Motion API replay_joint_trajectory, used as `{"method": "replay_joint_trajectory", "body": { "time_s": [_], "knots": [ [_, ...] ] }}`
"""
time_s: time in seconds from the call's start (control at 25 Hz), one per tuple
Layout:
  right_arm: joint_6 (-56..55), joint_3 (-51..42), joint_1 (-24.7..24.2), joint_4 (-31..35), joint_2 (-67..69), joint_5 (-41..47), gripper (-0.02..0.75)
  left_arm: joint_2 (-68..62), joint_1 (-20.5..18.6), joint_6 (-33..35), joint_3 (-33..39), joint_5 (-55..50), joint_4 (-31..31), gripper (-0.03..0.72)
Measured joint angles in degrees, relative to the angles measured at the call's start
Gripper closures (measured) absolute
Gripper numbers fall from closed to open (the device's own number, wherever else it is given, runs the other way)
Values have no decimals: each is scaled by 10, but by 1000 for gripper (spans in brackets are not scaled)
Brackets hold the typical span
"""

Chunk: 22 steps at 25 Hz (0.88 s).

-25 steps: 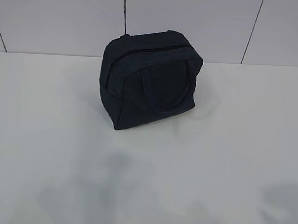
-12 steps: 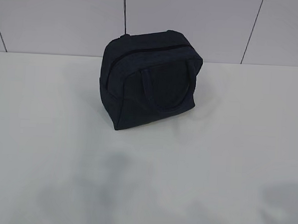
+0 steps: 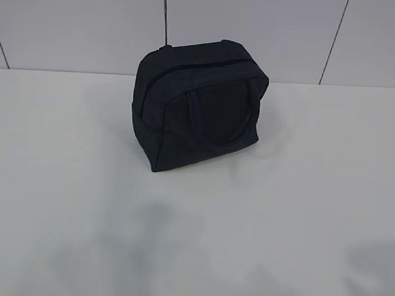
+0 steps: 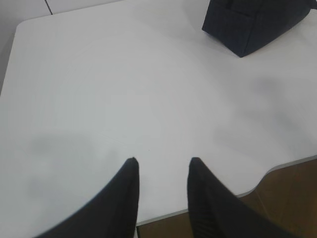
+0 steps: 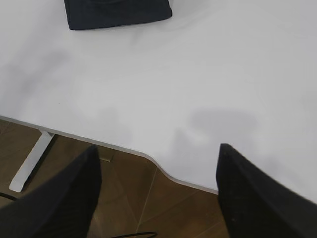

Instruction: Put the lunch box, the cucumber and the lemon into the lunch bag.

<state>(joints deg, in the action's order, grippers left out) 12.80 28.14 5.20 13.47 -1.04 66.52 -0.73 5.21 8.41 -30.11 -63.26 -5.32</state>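
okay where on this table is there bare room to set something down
Nearly everywhere. The white table shows bare in front of the lunch bag and on both sides of it. The only crowded strip is behind the bag, where it sits close to the back edge by the wall.

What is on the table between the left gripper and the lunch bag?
Nothing: in the left wrist view only bare white table lies between the partly open left gripper and the lunch bag.

Slanted front exterior view; both wrist views sharing lunch bag (image 3: 198,107).
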Motion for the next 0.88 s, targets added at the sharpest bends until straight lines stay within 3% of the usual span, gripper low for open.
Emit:
{"method": "replay_joint_trajectory", "body": {
  "time_s": [0.88],
  "knots": [
    [0,0,0,0,0,0,196,0,0,0,0,0,0,452]
  ]
}}
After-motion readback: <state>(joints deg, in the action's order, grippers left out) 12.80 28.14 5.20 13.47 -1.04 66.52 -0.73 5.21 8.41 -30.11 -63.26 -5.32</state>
